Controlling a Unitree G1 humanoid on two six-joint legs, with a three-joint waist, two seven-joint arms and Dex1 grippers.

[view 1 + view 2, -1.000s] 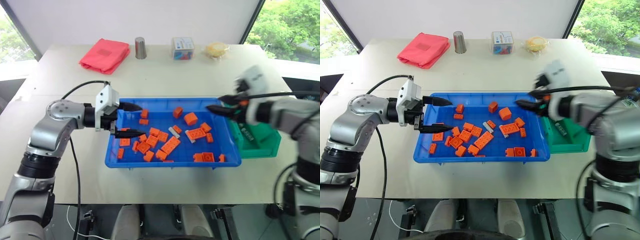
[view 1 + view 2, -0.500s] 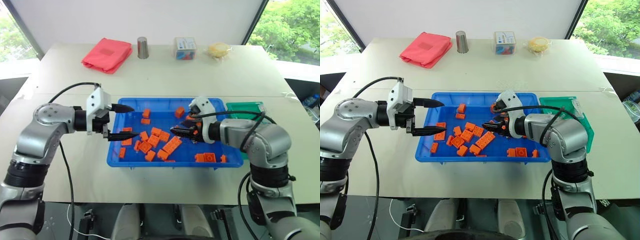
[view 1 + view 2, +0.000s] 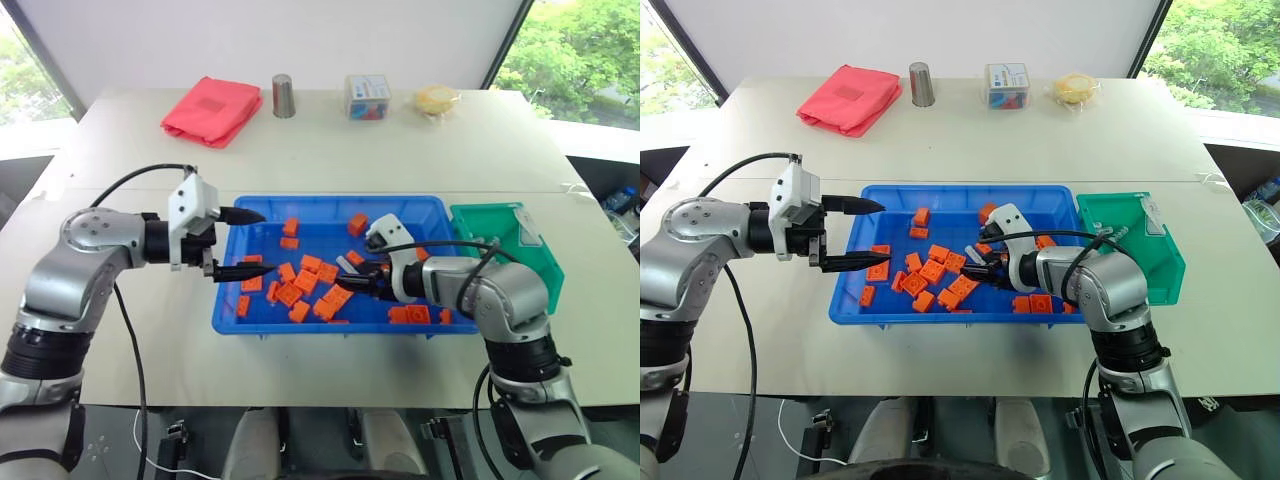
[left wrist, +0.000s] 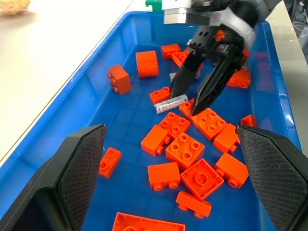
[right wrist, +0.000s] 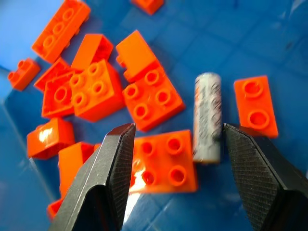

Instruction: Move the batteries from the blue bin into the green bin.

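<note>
1. The blue bin (image 3: pixel 232 318) sits mid-table, with the green bin (image 3: pixel 532 270) touching its side at 3 o'clock, seen from the head camera
2. The right gripper (image 4: pixel 193 101) is down inside the blue bin, a little toward 3 o'clock of its centre, its forearm reaching in from the 3 o'clock side with the wrist bent and the fingers pointing low toward 9 o'clock
3. Its two black fingers (image 5: pixel 113 168) are spread apart and hold nothing; they straddle a battery (image 5: pixel 208 117) and an orange brick (image 5: pixel 163 166)
4. That battery lies flat on the bin floor, just inside one finger; whether the finger touches it cannot be told
5. In the left wrist view the same battery lies between the two right fingertips, among loose orange bricks
6. The left gripper (image 3: pixel 247 243) hovers at the blue bin's 9 o'clock edge, its forearm coming in from the 9 o'clock side and roughly level, fingers pointing toward 3 o'clock
7. Its fingers are wide apart and empty, one above the other in the head view
8. At the table's 12 o'clock edge lie a red cloth (image 3: pixel 210 110), a metal cup (image 3: pixel 283 96), a clear box (image 3: pixel 366 97) and a yellowish bundle (image 3: pixel 436 99)
</note>
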